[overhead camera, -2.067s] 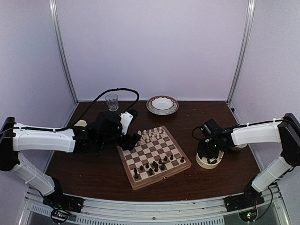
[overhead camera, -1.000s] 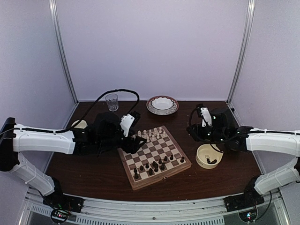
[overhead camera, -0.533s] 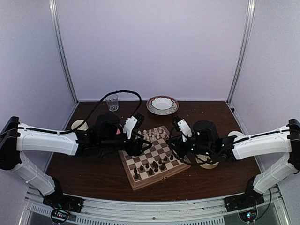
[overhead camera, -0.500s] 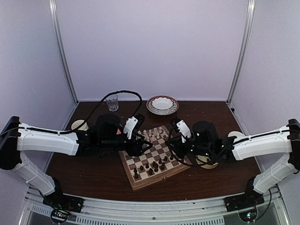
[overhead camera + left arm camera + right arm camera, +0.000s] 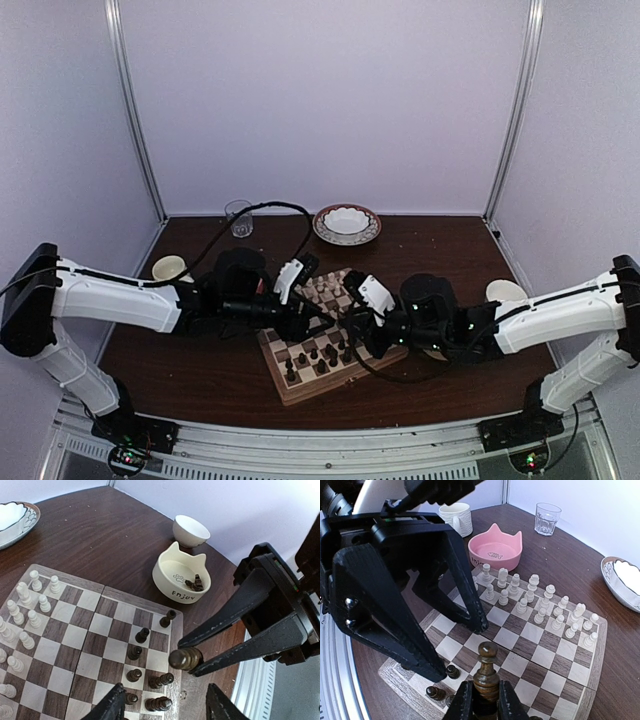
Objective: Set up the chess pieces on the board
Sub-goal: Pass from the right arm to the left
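The board lies mid-table, with dark chess pieces along its near rows and cream ones at the far side. My right gripper hovers over the board's near part, shut on a dark brown piece held on its side above the squares. The piece also shows in the left wrist view, just above the board's edge. My left gripper is open and empty over the board, facing the right one; its black fingers stand close in front of the held piece. In its own view it spans several standing dark pieces.
A cream cat-ear bowl holding a few dark pieces and a small white cup stand right of the board. A pink cat-ear bowl, white mug and glass stand left of it. A patterned bowl sits at the back.
My right gripper rose from the cream bowl on the right and swung left over the board with a dark piece. My left gripper moved right, over the board.
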